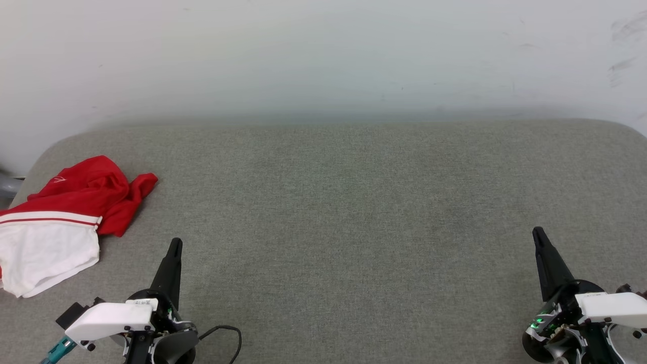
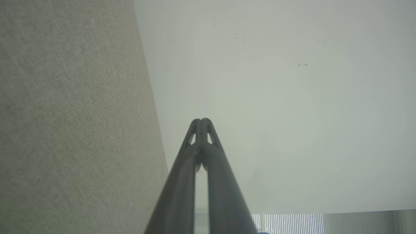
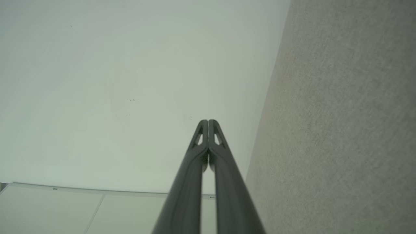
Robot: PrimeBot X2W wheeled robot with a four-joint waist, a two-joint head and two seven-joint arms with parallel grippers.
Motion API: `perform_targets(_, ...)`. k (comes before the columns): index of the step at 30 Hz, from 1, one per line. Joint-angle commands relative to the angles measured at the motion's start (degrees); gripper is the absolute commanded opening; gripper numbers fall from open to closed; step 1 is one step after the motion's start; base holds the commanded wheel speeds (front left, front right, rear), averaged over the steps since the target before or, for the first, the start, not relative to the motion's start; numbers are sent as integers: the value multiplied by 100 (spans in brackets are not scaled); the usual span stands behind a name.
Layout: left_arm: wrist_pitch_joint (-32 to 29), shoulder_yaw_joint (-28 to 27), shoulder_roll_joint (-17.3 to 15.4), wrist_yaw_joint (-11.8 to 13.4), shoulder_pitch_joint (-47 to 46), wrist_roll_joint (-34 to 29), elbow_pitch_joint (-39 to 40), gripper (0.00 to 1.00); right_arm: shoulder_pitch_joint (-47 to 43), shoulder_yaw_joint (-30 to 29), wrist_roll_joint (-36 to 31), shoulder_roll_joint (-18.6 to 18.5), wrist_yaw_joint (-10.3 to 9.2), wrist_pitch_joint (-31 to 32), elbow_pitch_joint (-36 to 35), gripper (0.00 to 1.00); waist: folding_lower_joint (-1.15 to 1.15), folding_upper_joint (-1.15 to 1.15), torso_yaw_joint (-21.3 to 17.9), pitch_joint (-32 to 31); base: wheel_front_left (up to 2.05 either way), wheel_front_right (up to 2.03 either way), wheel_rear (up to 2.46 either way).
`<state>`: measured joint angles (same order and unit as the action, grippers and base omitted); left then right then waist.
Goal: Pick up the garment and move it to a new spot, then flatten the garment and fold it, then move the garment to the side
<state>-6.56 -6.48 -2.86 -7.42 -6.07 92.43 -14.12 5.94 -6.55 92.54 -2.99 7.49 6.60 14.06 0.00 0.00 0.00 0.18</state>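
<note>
Fingers of the left gripper and right gripper are pressed together, empty, over the grey fabric-covered worktop; the crumpled red T-shirt with white sleeve is laid at its left edge.

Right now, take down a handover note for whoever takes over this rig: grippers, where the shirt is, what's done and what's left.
Grippers: the left gripper has its jaws shut and holds nothing; the right gripper is the same. Both are raised over the grey fabric surface.
Garment: the garment lies crumpled at the surface's left edge, ahead and left of the left gripper, which is not touching it.
Done: nothing yet.
Left: pick it up, move it to a new spot, flatten, fold, move aside.
</note>
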Motion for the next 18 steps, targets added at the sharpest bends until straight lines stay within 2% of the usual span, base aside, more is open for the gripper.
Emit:
perform_targets(1,-12,-14,-3,-25,-44,-2,6,0,63,1,-27,23,0,5,2,0,0,0,0,0,0,0,0)
perform_targets(18,-11,-15,-3,-25,-44,-2,6,0,63,0,-27,23,0,5,2,0,0,0,0,0,0,0,0)
